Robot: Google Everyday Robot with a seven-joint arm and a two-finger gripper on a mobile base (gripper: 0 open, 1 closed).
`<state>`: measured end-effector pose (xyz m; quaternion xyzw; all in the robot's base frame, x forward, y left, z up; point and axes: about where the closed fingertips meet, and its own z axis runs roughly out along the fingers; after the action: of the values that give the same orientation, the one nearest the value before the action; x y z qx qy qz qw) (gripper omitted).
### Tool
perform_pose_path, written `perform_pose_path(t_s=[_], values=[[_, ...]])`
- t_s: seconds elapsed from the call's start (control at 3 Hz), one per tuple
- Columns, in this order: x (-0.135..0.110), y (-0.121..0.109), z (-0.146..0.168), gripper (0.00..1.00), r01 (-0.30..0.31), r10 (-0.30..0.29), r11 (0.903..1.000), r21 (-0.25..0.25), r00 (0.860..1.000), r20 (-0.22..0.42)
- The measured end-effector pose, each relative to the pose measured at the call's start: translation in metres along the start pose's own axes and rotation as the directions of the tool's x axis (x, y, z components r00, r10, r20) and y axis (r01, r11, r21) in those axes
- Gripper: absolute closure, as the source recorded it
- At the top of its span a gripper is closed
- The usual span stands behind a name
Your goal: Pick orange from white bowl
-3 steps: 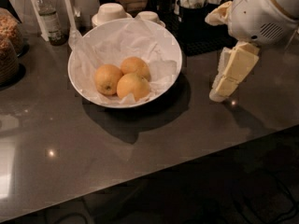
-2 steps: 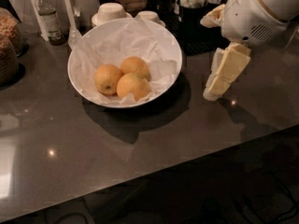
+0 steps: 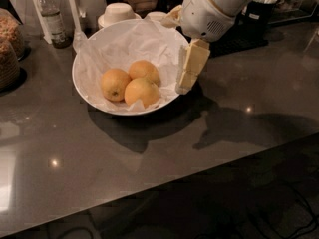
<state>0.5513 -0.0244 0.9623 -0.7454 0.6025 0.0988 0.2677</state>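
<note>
The gripper [image 3: 183, 86] has come leftward across the table [image 3: 149, 173]. A second ago it hung over bare table well to the right of the white bowl [image 3: 82, 91]; now its lower end sits at the bowl's right rim, just over the edge of the crumpled white paper [image 3: 124, 41] that lines it. It points downward with a slight tilt and holds nothing, and it is spread wide open. Nothing in the bowl has moved: the three fruits lie clustered in the middle exactly as they did. The orange [image 3: 142, 91] at the front of the cluster lies nearest the gripper's tip, touching the back orange [image 3: 144, 69] and the left orange [image 3: 115, 83], which shows a dark stem dimple. The shift reads as the approach closing in. The sideways travel looks nearly spent, and what remains is a little more reach over the rim, a descent onto the fruit, and the closing. Because the fruits touch one another, there is little room to slip down beside the chosen one, and a nudge could roll it on the loose paper. The small cups [image 3: 118, 13] and the bottle [image 3: 50, 19] behind the bowl stand well clear of the path.
</note>
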Motion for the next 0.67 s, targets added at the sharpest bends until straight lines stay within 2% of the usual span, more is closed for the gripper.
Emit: perform_pose_path(t_s=[0.33, 0.67], values=[[-0.0134, -0.0233, 0.0182, 0.00, 0.038, -0.038, 0.9989, -0.028, 0.999, 0.015], [-0.0135, -0.0233, 0.0183, 0.00, 0.039, -0.038, 0.9989, -0.028, 0.999, 0.015]])
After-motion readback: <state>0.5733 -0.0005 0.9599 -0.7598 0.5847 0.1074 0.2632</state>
